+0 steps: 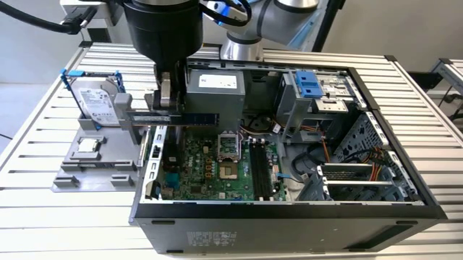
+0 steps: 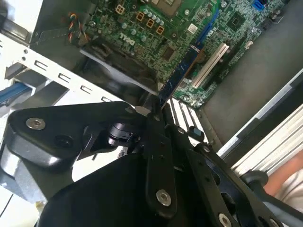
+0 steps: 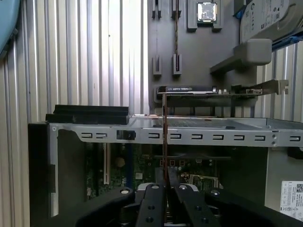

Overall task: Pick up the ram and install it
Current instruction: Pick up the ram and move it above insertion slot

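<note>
Dark, thin, long ram stick (image 1: 195,117) is hanging pinched in the black pincer (image 1: 168,103) above the open black computer case's (image 1: 289,219) side wall. Its long axis is lying level, crosswise to the black motherboard slots (image 1: 257,168).

- Tool (image 2: 158,109): black linkages fill the foreground, with the fingers closed on the middle of the ram (image 2: 181,74).
- Ram: seen edge-on as a thin blue-dark strip, reaching from the fingertips out over the green motherboard (image 2: 142,23). Whether it touches the board cannot be told.
- White slot (image 2: 211,65) lies just beside the ram's far end.
- Case wall (image 2: 57,73): pale metal with a row of slot openings. Coloured wires (image 2: 75,28) sit near it.
- Ribbed counter (image 2: 284,132) lies outside the case.
</note>
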Controlling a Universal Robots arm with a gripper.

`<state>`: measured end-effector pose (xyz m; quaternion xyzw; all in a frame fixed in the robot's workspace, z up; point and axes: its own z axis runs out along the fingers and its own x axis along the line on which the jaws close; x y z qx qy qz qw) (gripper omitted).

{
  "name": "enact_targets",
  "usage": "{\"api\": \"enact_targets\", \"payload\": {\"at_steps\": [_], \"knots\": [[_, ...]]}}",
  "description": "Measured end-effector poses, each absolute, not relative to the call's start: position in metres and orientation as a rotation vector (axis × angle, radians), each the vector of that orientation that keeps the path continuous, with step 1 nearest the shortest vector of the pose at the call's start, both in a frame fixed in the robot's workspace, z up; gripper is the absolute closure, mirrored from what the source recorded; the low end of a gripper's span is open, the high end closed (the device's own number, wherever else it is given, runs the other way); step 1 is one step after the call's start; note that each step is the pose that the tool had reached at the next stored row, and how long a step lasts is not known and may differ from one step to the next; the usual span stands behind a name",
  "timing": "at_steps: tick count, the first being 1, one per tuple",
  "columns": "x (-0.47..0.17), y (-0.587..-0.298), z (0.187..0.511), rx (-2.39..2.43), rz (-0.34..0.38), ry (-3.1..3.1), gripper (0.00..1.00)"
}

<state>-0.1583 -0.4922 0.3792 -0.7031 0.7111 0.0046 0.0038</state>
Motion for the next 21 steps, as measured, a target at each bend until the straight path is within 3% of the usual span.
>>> {"api": "enact_targets", "payload": {"at_steps": [21], "knots": [[-0.108,-0.492,0.379,-2.204,0.015,2.229,1.00]]}}
